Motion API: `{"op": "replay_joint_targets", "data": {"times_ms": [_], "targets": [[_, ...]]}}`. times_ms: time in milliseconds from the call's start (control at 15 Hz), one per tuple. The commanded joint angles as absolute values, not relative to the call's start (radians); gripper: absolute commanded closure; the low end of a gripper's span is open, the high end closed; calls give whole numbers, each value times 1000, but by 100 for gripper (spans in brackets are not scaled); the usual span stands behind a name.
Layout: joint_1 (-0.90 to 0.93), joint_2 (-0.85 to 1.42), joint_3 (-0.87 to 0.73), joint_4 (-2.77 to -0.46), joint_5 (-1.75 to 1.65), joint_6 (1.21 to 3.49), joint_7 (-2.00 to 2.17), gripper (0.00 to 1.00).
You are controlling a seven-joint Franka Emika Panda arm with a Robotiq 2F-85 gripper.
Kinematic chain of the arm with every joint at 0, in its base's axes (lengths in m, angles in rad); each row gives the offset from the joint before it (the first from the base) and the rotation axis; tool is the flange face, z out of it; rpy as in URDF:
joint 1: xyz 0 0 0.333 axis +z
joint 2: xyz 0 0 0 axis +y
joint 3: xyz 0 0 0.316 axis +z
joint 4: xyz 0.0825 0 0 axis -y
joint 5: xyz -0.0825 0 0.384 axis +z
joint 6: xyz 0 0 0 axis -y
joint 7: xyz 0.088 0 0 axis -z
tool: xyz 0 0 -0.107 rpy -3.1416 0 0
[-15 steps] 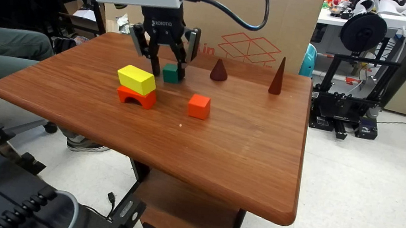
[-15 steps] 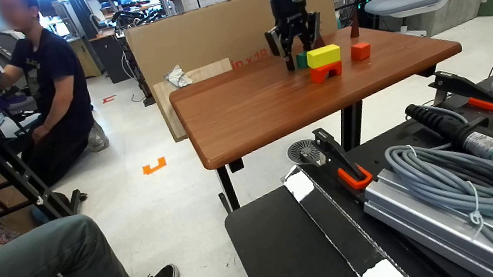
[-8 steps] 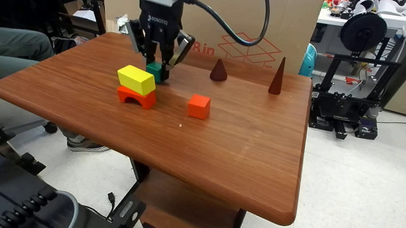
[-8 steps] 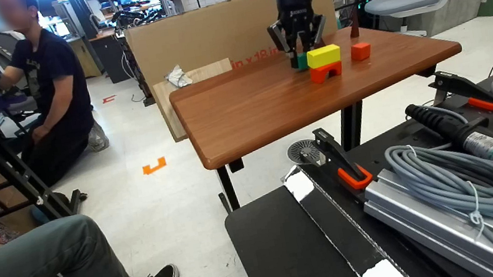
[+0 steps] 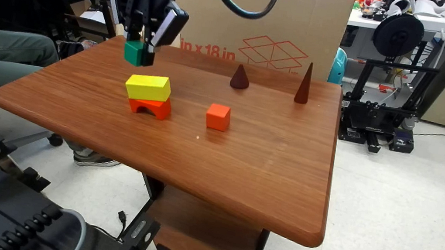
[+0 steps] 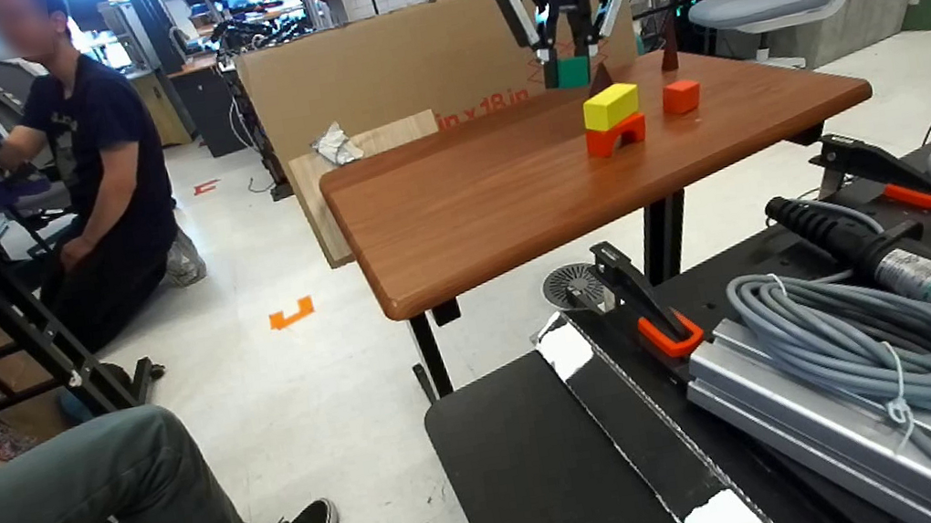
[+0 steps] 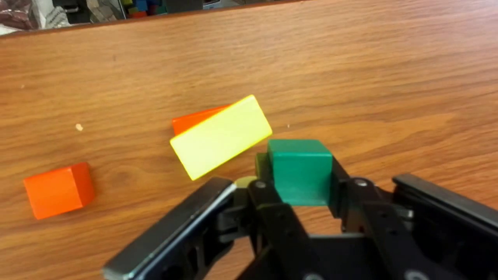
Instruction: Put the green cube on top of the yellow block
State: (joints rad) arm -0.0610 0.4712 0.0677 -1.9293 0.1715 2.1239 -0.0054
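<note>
wrist view: yellow block point(image 7: 221, 137) bare on top, green cube point(image 7: 299, 171) picked up but not yet placed

left of the yellow block stands the orange-red cube point(image 7: 57, 191); under the block, skewed, the orange-red arch point(image 7: 190, 121); to the block's right the gripper point(image 7: 302, 179) grasps the green cube, up off the table point(image 7: 128, 58). pick and lift look done; moving over the block, lowering and releasing seem to remain.

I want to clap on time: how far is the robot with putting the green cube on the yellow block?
Done: the green cube is off the table. In hand: the gripper holds it; the wrist view shows it beside the yellow block, not over it. Left, probably: bringing the cube over the block, lowering it on top, letting go.
</note>
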Motion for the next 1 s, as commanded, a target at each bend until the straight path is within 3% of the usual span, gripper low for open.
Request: {"op": "replay_joint_targets", "data": {"times_ms": [0,933], "targets": [[-31,351,43,-2042,191,2153,81,92],[34,314,-44,-2141,-106,2314,276,92]]}}
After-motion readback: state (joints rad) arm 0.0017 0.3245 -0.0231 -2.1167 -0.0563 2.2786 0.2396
